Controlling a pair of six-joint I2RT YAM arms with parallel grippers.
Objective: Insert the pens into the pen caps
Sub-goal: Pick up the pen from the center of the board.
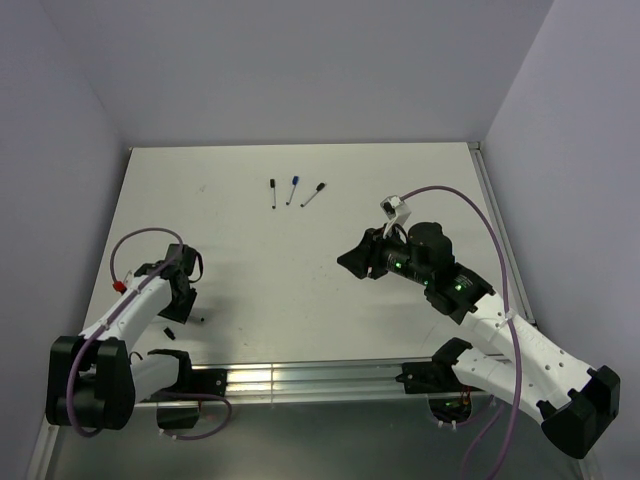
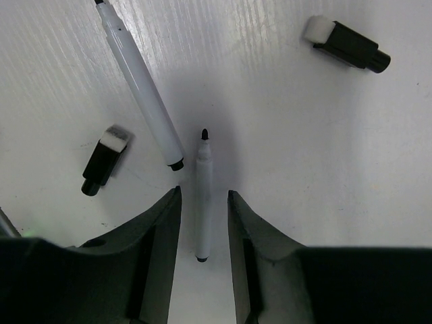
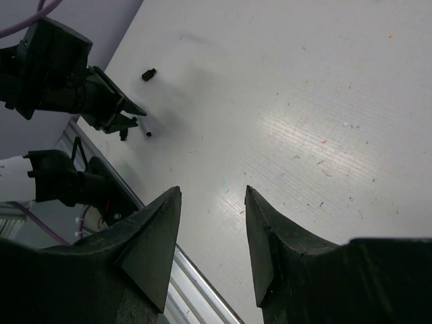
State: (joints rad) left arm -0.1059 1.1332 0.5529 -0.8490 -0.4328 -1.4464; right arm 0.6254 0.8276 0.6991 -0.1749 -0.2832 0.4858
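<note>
left gripper (image 2: 204,197) is spread astride an uncapped pen (image 2: 204,169) on the table (image 2: 290,142), long axis along the finger gap, tip away. a black cap (image 2: 104,160) is seen nearby. right gripper (image 3: 212,196) is spread, empty, farther off.

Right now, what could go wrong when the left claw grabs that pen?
The left gripper is open around a thin pen lying flat, so the pen might roll or twist as it closes. A second pen ends just beside the gripper, so it could get bumped. The nearest cap lies on its side, so lining the tip up may be tricky.
</note>
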